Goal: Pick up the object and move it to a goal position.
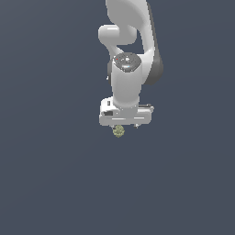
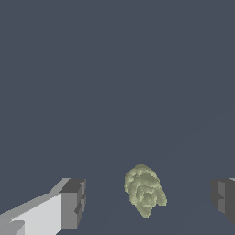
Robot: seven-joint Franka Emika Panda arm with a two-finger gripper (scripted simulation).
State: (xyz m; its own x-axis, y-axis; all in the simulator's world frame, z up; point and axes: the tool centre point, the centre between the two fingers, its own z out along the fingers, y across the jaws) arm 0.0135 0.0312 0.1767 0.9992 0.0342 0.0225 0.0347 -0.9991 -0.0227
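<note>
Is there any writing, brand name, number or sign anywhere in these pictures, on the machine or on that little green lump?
None: no readable text shows in either view.
The arm has only a dark round cap with tiny red specks, too small to read as any sign.
The claw has plain white and grey fingers, unmarked.
The olive-green lump is bumpy and bears no label.
The dark ground is blank.

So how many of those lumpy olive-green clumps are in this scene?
1. The lumpy olive-green clump lies between the open jaws in the wrist view, touching neither; in the exterior view it peeks out just under the white gripper. Nothing suggests another, though the arm hides some floor.
</note>
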